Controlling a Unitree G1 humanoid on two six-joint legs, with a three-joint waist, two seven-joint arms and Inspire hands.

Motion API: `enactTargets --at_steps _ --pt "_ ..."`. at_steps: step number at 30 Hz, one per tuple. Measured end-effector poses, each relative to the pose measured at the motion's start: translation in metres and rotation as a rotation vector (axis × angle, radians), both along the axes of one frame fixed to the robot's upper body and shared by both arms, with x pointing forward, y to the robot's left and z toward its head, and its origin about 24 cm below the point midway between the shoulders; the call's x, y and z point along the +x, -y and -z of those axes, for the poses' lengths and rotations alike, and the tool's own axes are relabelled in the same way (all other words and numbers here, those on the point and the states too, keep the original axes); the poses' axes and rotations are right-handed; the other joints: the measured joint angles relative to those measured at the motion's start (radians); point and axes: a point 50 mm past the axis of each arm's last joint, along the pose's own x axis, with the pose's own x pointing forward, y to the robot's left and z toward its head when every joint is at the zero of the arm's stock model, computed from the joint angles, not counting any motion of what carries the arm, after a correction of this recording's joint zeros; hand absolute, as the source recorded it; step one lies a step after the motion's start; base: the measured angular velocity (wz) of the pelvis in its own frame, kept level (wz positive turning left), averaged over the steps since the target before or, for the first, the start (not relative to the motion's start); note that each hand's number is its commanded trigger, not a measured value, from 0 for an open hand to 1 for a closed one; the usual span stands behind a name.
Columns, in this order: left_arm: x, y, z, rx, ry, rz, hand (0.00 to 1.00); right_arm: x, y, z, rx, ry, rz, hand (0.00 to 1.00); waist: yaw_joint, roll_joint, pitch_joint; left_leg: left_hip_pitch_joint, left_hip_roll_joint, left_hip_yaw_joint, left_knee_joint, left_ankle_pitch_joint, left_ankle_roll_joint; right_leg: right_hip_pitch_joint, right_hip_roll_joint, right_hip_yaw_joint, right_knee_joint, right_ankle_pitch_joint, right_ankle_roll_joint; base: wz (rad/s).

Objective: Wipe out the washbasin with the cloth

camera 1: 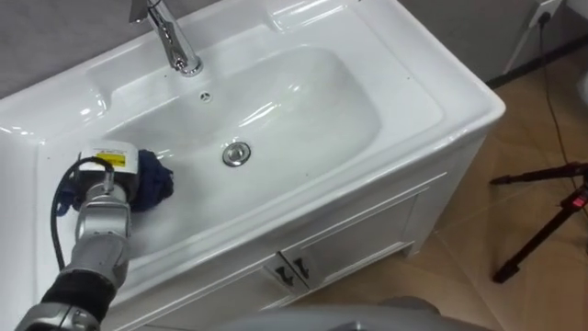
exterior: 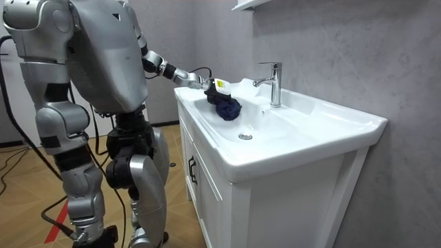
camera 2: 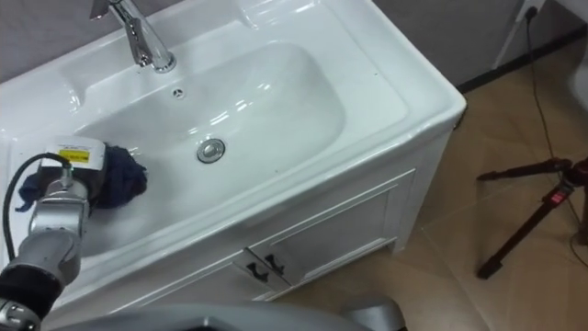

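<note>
A dark blue cloth (camera 1: 152, 184) lies bunched on the left slope of the white basin (camera 1: 432, 92), left of the drain (camera 1: 236, 154). My left hand (camera 1: 108, 173) rests on it with its back towards me, and cloth bulges out on both sides of it. In the room view the same left hand (exterior: 207, 84) reaches over the basin's far end with the cloth (exterior: 226, 107) just below it. My right hand (exterior: 86, 234) hangs at my side in the room view's lower left.
A chrome tap (camera 1: 170, 37) stands at the back of the basin. Below the basin is a white cabinet (camera 1: 349, 248) with two doors. A dark tripod (camera 1: 542, 221) stands on the wooden floor to the right. I stand in front of the basin.
</note>
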Motion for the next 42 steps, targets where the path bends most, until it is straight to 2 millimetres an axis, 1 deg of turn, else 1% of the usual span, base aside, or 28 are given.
enactTargets --at_steps 2,3,4,5,7,10,11,17,20,22,23,26,31,33,36,40,42 --pt "0.002 -0.004 -0.005 0.008 0.018 -0.007 1.0 0.001 0.001 -0.001 -0.013 0.014 0.008 0.0 0.003 0.0 -0.0002 -0.006 0.002 0.0 0.0 0.0 0.0 -0.008 0.002 -0.001 0.001 0.001 -0.002 0.0" --pt "0.002 -0.007 -0.007 0.014 0.024 -0.011 1.0 0.003 0.001 -0.001 -0.016 0.02 0.004 0.0 0.004 0.003 -0.0027 -0.008 0.004 0.001 0.0 0.0 0.0 -0.011 0.004 -0.001 0.001 0.002 -0.003 -0.04" --pt "0.002 -0.009 -0.008 0.02 0.025 -0.011 1.0 0.004 0.001 -0.001 -0.016 0.024 0.003 0.0 0.004 0.003 -0.0025 -0.009 0.005 0.001 0.0 0.0 0.0 -0.013 0.005 -0.001 0.001 0.002 -0.004 0.0" --pt "0.003 -0.012 -0.011 0.03 0.03 -0.009 1.0 0.004 0.002 -0.001 -0.019 0.031 0.005 0.0 0.004 0.005 -0.0043 -0.01 0.007 0.0 0.0 0.0 0.0 -0.012 0.006 -0.002 0.0 0.003 -0.005 0.0" --pt "0.003 -0.015 -0.014 0.038 0.04 -0.015 1.0 0.005 0.004 -0.002 -0.031 0.036 0.007 0.0 0.007 0.005 -0.0039 -0.01 0.009 0.0 0.0 0.0 0.0 -0.012 0.008 -0.003 0.001 0.004 -0.007 0.0" --pt "0.005 -0.02 -0.02 0.037 0.07 -0.034 1.0 0.004 0.006 -0.003 -0.05 0.035 -0.003 0.0 0.017 0.004 -0.0021 -0.009 0.01 0.0 0.001 0.0 0.0 -0.012 0.009 -0.003 0.001 0.004 -0.008 0.0" --pt "0.005 -0.021 -0.021 0.039 0.078 -0.036 1.0 0.005 0.006 -0.003 -0.055 0.036 -0.007 0.0 0.018 0.003 -0.0003 -0.009 0.01 0.0 0.001 0.0 0.0 -0.012 0.009 -0.004 0.001 0.004 -0.008 0.0" --pt "0.005 -0.021 -0.02 0.038 0.083 -0.035 1.0 0.007 0.006 -0.003 -0.058 0.05 -0.007 0.0 0.017 0.005 0.0018 -0.012 0.01 -0.006 0.001 0.0 0.0 -0.013 0.008 -0.009 0.002 0.004 -0.007 0.0" --pt "0.005 -0.021 -0.021 0.038 0.085 -0.034 1.0 0.007 0.006 -0.003 -0.061 0.053 -0.007 0.0 0.013 0.005 0.0021 -0.014 0.009 -0.009 0.002 0.0 0.0 -0.012 0.005 -0.014 0.001 0.004 -0.007 0.06" --pt "0.005 -0.02 -0.021 0.037 0.088 -0.032 1.0 0.007 0.005 -0.003 -0.059 0.058 -0.006 0.0 0.006 0.004 0.0026 -0.022 0.008 -0.017 0.006 0.0 0.0 -0.012 0.002 -0.024 -0.001 0.003 -0.007 0.16" --pt "0.006 -0.019 -0.022 0.036 0.09 -0.03 1.0 0.007 0.005 -0.003 -0.056 0.063 -0.003 0.0 -0.002 0.003 0.0037 -0.026 0.008 -0.024 0.009 0.0 0.0 -0.011 -0.001 -0.036 -0.001 0.002 -0.007 0.19" --pt "0.006 -0.018 -0.021 0.034 0.087 -0.028 1.0 0.009 0.003 -0.003 -0.049 0.08 0.001 0.0 -0.007 0.0 0.0061 -0.03 0.007 -0.025 0.016 0.0 0.0 -0.012 -0.002 -0.037 0.0 -0.001 -0.007 0.06" --pt "0.005 -0.007 -0.013 0.027 0.035 0.004 1.0 0.009 0.0 0.0 -0.033 0.055 -0.034 0.0 -0.024 -0.004 0.0097 -0.031 0.007 -0.028 0.015 0.0 0.0 -0.01 -0.004 -0.038 0.0 -0.002 -0.006 0.01" --pt "0.004 -0.001 -0.009 0.014 0.01 0.011 1.0 0.009 -0.003 0.001 -0.026 0.044 -0.054 0.0 -0.033 -0.012 0.0167 -0.031 0.007 -0.029 0.015 0.0 0.0 -0.011 -0.003 -0.038 0.001 -0.002 -0.006 0.0" --pt "0.004 0.005 -0.005 0.001 -0.009 0.025 1.0 0.006 -0.003 0.001 -0.025 0.032 -0.054 0.0 -0.036 -0.021 0.0216 -0.034 0.007 -0.029 0.016 0.0 0.0 -0.013 -0.003 -0.038 0.001 -0.003 -0.006 0.0" --pt "0.003 0.016 0.001 -0.035 -0.016 0.023 1.0 0.002 -0.005 0.002 -0.019 0.011 -0.048 0.0 -0.036 -0.022 0.0213 -0.032 0.006 -0.029 0.016 0.0 0.0 -0.009 -0.004 -0.041 0.0 -0.003 -0.006 0.0" --pt "0.003 0.026 0.005 -0.066 -0.027 0.027 1.0 0.002 -0.005 0.003 -0.014 0.012 -0.042 0.0 -0.038 -0.024 0.0212 -0.027 0.007 -0.03 0.016 0.0 0.0 0.0 -0.004 -0.045 -0.001 -0.003 -0.006 0.04"
